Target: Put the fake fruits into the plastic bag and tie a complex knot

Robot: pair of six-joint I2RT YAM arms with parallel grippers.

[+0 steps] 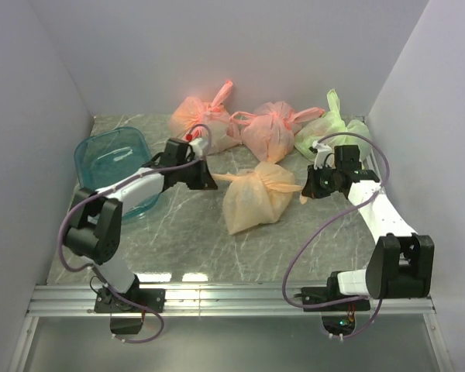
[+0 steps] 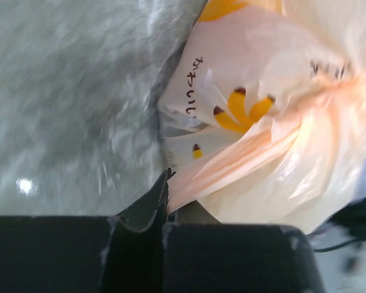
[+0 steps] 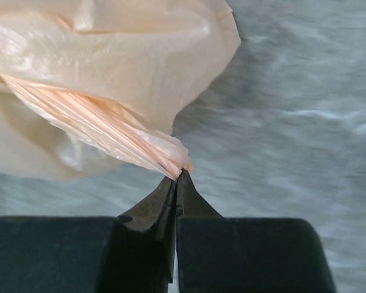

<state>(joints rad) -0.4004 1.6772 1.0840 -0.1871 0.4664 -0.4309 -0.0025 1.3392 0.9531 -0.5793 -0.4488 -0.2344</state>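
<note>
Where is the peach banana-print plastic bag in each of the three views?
Top external: plastic bag in the middle of the table.
Left wrist: plastic bag fills the upper right.
Right wrist: plastic bag fills the upper left.
Shared landmark: the grey marbled table under it.

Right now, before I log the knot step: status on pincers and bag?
Both shut: left pincer on one twisted end of plastic bag, right pincer on the other. Bag between them; knotted bags behind, clear.
</note>
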